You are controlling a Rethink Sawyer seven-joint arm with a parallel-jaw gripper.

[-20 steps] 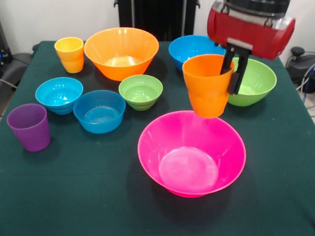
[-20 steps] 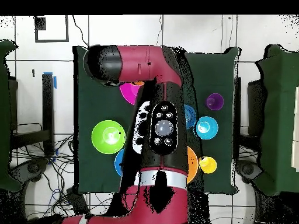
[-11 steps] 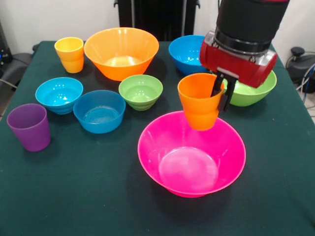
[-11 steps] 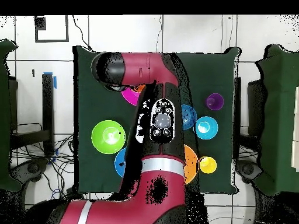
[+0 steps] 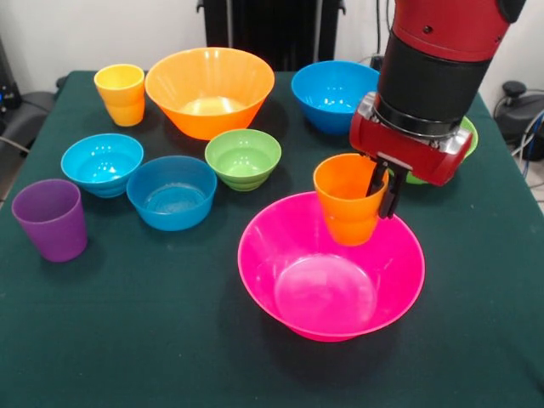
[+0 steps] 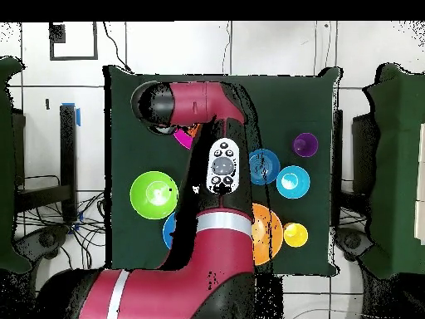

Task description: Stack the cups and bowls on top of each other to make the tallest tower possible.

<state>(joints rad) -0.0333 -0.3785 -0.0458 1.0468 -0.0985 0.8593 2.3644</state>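
The orange cup (image 5: 348,199) hangs upright over the far half of the pink bowl (image 5: 289,319), its base just inside the rim. The jaws (image 5: 380,189) are clenched on the cup's wall. Best to bring it toward the bowl's middle, lower until it seats flat, then release straight up without tipping.

Behind the gripper (image 5: 382,189) we see only a sliver of the medium green bowl (image 5: 467,133); overhead, the arm (image 6: 217,166) hides most of the pink bowl (image 6: 183,138).
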